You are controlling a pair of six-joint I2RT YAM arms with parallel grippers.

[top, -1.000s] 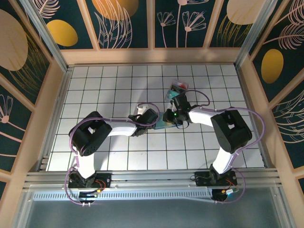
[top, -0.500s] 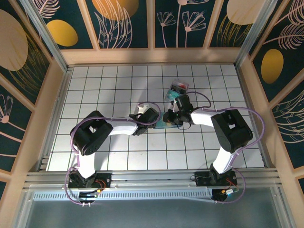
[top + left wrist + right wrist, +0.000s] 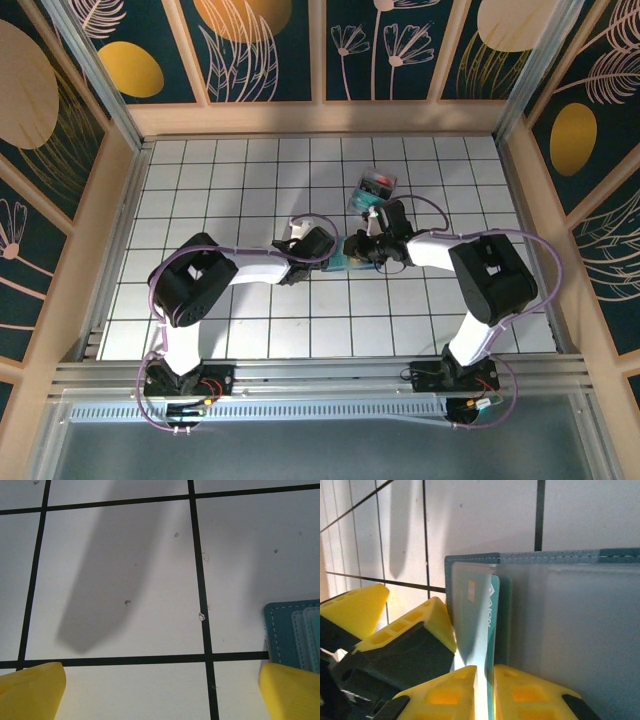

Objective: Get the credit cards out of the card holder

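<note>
The slate-blue card holder [image 3: 570,630] lies open on the white grid table, and in the top view its near edge [image 3: 336,264] shows between the two grippers. A teal credit card [image 3: 479,610] with white lettering stands partly out of its left pocket. My right gripper [image 3: 485,690] is shut on that card's near edge, one yellow finger on each face. My left gripper [image 3: 162,690] stands wide open just left of the holder, low over bare table, and the holder's corner [image 3: 295,635] lies by its right fingertip. Its yellow fingers [image 3: 410,635] also show in the right wrist view.
A clear tray [image 3: 373,187] with red and teal contents sits just behind the right gripper. Wooden walls [image 3: 320,117] ring the table. Open tiles lie to the left and in front of the arms.
The right gripper's fingers have narrowed onto the card, and its wrist has shifted slightly to the right. The left arm has stayed put, still wide open.
</note>
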